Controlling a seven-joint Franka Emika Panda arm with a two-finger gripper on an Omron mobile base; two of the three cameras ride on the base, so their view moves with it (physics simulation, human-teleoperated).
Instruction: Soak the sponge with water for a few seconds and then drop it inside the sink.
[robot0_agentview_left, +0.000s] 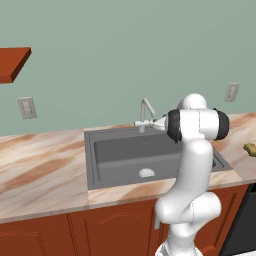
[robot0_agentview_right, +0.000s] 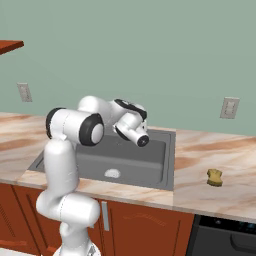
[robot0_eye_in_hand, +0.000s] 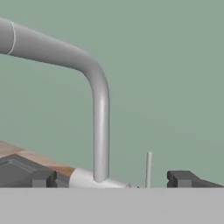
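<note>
The sponge, a small yellow-olive block, lies on the marble counter to the right of the sink, far from my hand. The dark grey sink has a silvery drain and a slim bent faucet at its back rim. My gripper is open and holds nothing. It sits level with the faucet's base and faces the wall, with the fingers either side of the faucet. A thin lever stands just right of the pipe. The water is out of view.
Wall outlets flank the sink on the green wall. A red-brown shelf hangs at the upper left. A dark appliance sits under the counter at the right, beside wooden cabinet doors.
</note>
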